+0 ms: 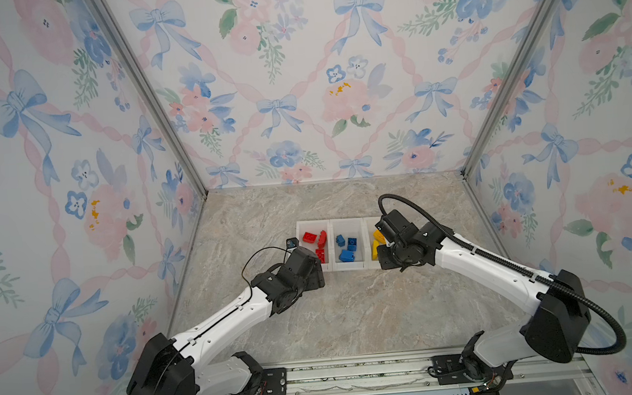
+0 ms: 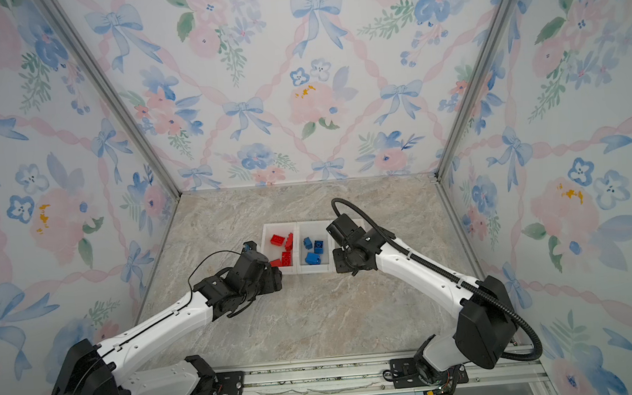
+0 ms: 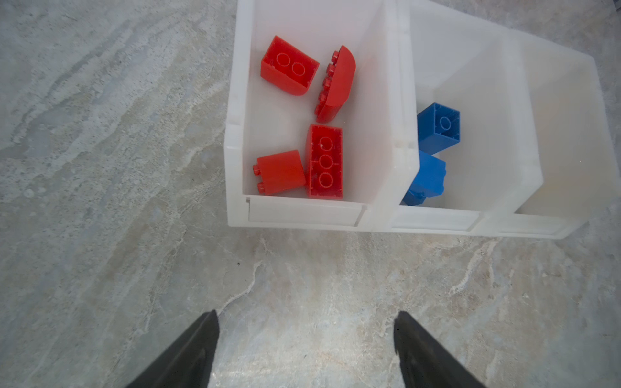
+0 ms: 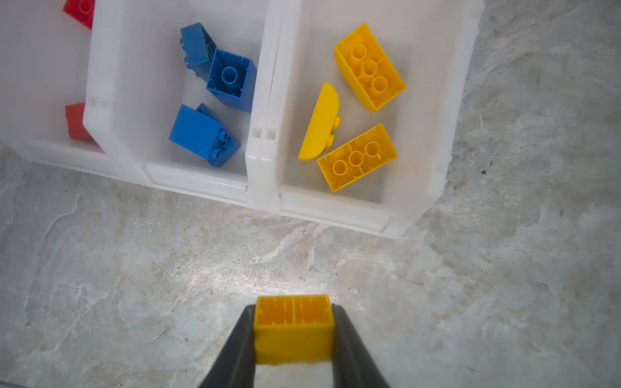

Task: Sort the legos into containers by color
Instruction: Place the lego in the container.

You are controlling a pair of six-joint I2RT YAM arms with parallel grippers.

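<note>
The marble worktop carries three joined containers: red legos left, blue legos middle, yellow legos right. Before them the left pincer stands apart, empty; the right pincer is clamped on a yellow brick above the worktop

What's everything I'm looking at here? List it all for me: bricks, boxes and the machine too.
bins: three, white, joined in a row on the tabletop
red bricks: four, red, in the left bin
blue bricks: three, blue, in the middle bin
yellow bricks: three, yellow, in the right bin
held brick: one, yellow, clamped in the right gripper
tabletop: one, grey-beige marble pattern, under everything
walls: three, floral wallpaper with bows, around the tabletop
left arm: one, white and black
right arm: one, white and black
left gripper: one, black, open and empty, near the left bin
right gripper: one, black, shut on the held brick
</note>
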